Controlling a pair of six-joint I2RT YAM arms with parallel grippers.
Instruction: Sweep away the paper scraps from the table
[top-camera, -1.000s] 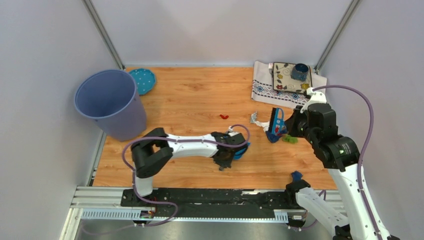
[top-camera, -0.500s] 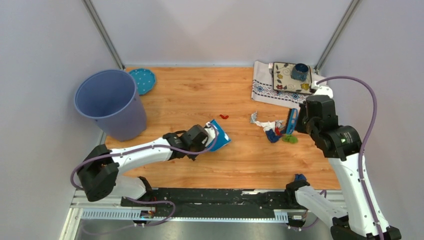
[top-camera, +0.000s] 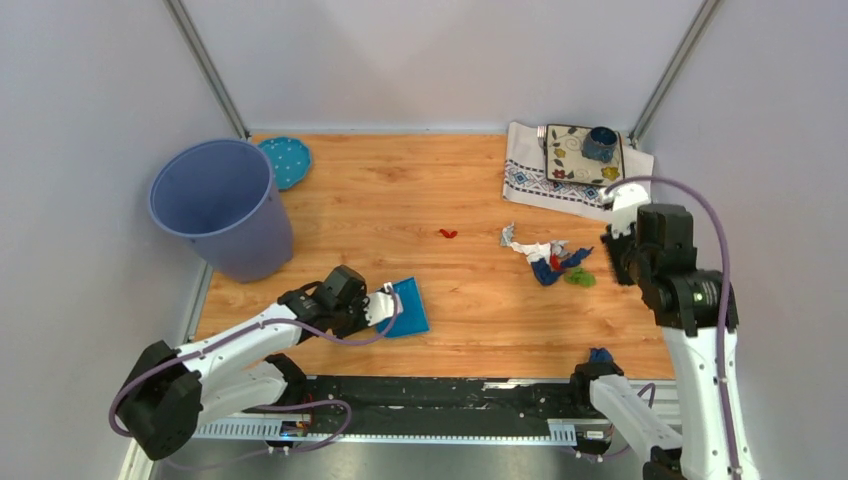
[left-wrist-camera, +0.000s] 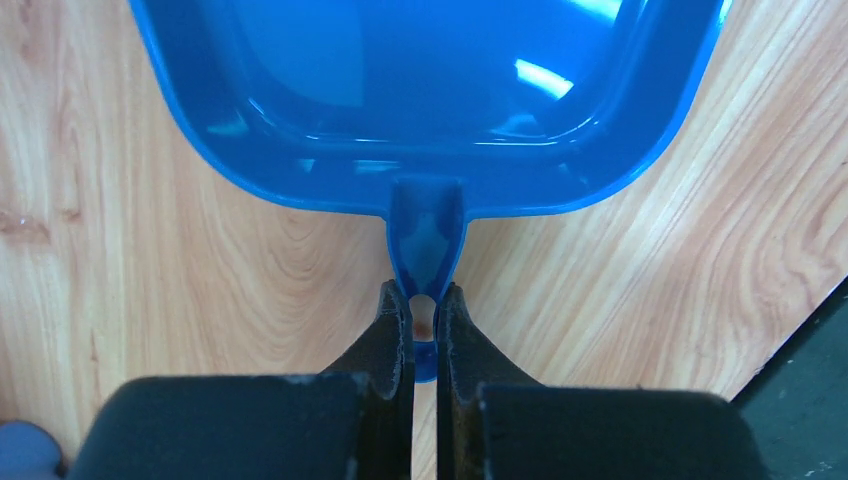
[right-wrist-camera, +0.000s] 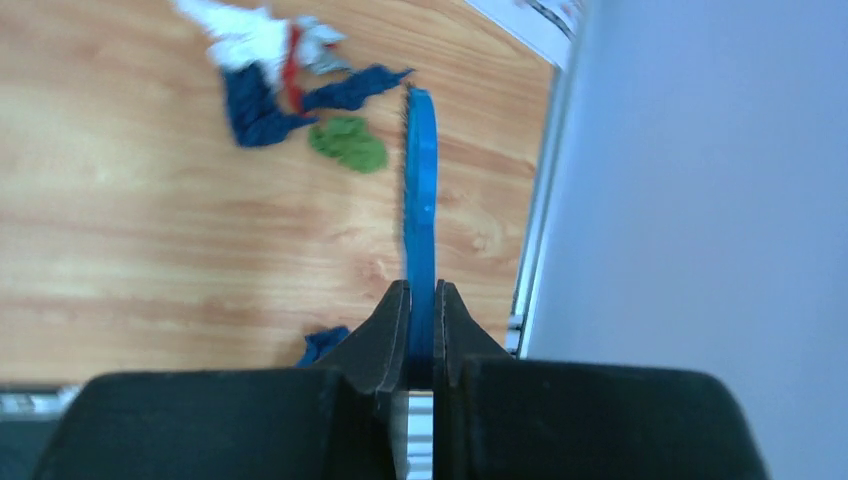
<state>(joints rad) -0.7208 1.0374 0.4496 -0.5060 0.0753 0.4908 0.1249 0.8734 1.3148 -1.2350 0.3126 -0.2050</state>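
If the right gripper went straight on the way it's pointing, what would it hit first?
Probably the table by the blue and green scraps: the blue brush in the right gripper leads. Depth is unclear.

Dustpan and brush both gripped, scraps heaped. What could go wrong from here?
1. The dustpan lies well apart from the main paper scraps; brushing across that stretch may scatter them.
2. The lone red scrap and the blue scrap by the front rail sit outside the heap and could be missed.
3. The left end effector pinches only the handle's tip, so the pan may pivot.
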